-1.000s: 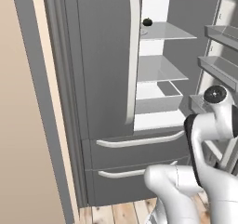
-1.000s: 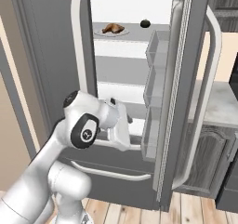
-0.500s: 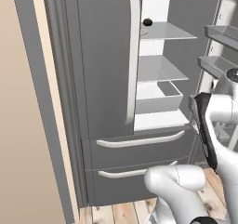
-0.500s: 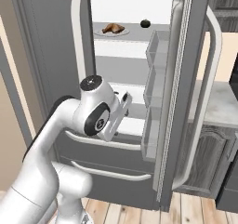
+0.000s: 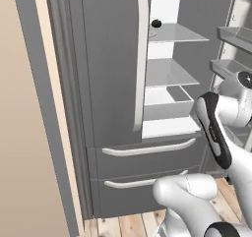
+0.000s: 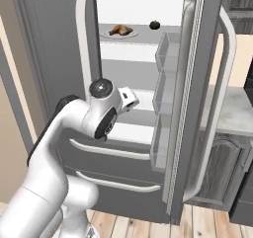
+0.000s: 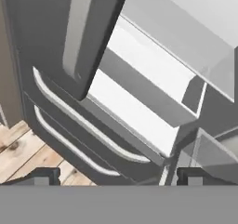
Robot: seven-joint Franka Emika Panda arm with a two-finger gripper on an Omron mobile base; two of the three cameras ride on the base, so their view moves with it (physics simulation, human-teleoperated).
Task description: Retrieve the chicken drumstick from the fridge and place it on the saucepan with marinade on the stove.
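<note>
Left base view: fridge right door open; small dark fruit on top shelf. Right base view: chicken drumstick on a plate, top shelf, left of fruit. Hand view: gripper fingers apart, empty, facing lower shelves. No legible markings.

— Any lettering, brand or number to read on the tall grey French-door fridge?
— None; its doors, long pale vertical handles and two bottom drawers are blank.
— The white interior with grey shelves?
— No label or sign there either.
</note>
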